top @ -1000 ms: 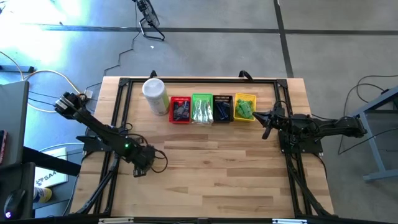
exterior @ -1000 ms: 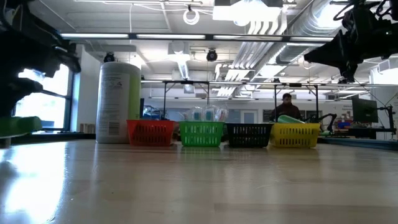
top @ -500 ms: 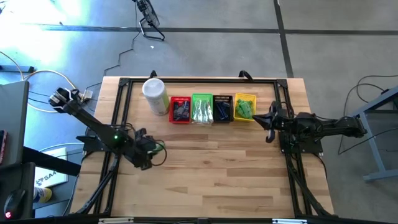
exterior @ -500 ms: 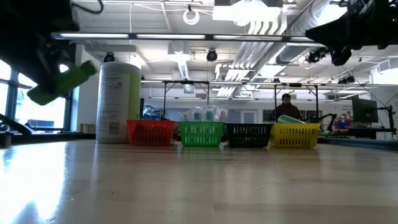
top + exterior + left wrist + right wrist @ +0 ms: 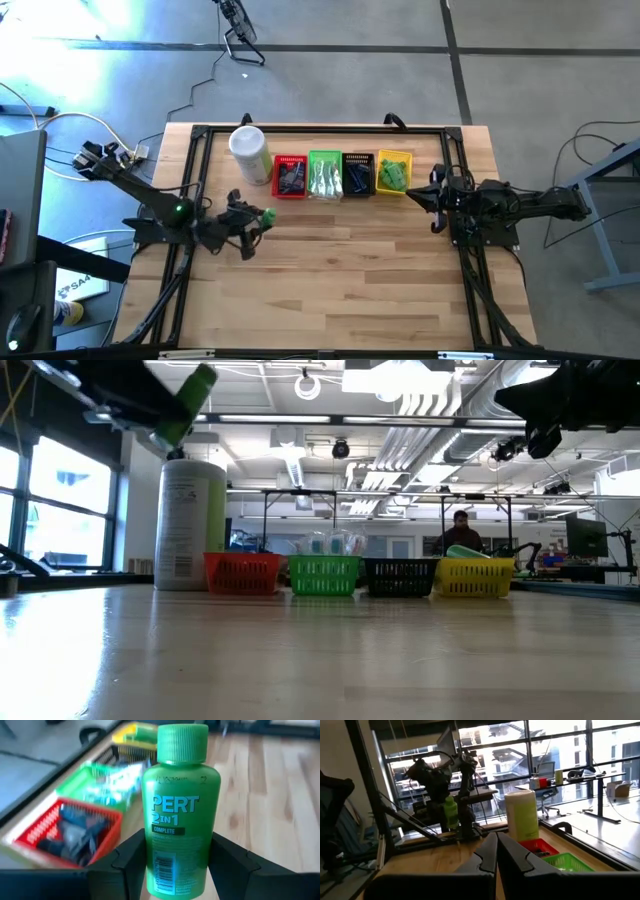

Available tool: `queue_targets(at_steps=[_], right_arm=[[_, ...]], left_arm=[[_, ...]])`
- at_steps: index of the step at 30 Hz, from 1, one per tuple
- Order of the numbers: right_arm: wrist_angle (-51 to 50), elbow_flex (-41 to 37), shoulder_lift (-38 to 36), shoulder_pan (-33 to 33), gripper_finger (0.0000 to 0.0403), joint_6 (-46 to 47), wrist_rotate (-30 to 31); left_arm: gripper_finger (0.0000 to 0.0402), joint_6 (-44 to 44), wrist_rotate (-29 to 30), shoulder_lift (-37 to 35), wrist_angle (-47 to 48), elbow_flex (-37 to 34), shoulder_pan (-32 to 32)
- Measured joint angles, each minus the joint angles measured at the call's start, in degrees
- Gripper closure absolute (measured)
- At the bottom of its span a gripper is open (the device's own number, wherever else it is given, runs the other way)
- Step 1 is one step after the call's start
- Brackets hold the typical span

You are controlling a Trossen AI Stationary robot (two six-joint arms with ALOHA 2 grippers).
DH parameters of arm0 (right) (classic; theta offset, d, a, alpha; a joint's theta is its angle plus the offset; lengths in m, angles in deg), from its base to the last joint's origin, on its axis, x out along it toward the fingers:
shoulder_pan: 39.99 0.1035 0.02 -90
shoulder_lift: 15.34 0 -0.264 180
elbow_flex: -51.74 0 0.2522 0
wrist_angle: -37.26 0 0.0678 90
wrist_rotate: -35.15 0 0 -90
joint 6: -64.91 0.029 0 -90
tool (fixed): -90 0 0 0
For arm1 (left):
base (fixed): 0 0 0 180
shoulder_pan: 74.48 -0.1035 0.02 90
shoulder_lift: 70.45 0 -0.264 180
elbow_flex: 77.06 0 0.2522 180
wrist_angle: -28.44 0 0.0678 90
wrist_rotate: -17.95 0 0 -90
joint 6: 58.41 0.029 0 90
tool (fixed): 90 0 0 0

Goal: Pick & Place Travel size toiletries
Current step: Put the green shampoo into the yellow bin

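A bright green mini bottle (image 5: 181, 815) with a ribbed green cap, one of the travel size toiletries, is held off the table by my left gripper (image 5: 254, 218), left of the table's middle. In the low view the bottle (image 5: 186, 404) shows high up and slanted. Four small baskets stand in a row at the far edge: red (image 5: 290, 177), green (image 5: 324, 175), black (image 5: 358, 174) and yellow (image 5: 394, 172), each with small items in it. My right gripper (image 5: 432, 195) is shut and hangs in the air right of the yellow basket, touching nothing. My left gripper pinches the bottle's lower body (image 5: 172, 870) between its two fingers (image 5: 131, 860), one on each side. The fingers reach across the bottle from its side, slanting down. The bottle is lifted clear of the table, and its cap (image 5: 182, 744) points mostly upward.
A tall white canister (image 5: 250, 153) stands left of the red basket, close to the bottle's far side. A black frame rail (image 5: 320, 130) runs around the table's edges. Bare wood (image 5: 340, 270) fills the table's near half. A person (image 5: 461, 530) shows in the room beyond.
My left gripper has risen and gone toward the far edge and the baskets, tipping up from pointing down to a slant. The green bottle has come up with it, from lying low near the table to high in the air with its cap slanting upward.
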Motion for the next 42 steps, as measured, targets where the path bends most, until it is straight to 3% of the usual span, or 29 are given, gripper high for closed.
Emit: queue_targets(at_steps=[7,12,19,34,42], right_arm=[[7.59,0.00,6.51,0.00,0.0401,0.00,-1.07],[14.86,0.00,13.96,0.00,0.0401,0.02,-1.07],[27.48,0.00,25.75,0.00,0.0401,0.02,-1.15],[52.39,0.08,48.61,0.02,0.0401,0.04,-5.17],[54.78,5.42,58.03,0.00,0.0400,-0.06,-5.36]], left_arm=[[0.0226,12.75,-9.59,3.45,-16.38,0.04,-11.13],[0.0226,16.75,-18.77,7.02,-24.89,0.04,-19.00],[0.0226,18.50,-27.84,11.81,-33.45,0.02,-24.71],[0.0226,18.63,-31.85,13.21,-39.07,0.01,-27.18],[0.0226,18.47,-31.85,13.21,-39.02,0.00,-27.18]])
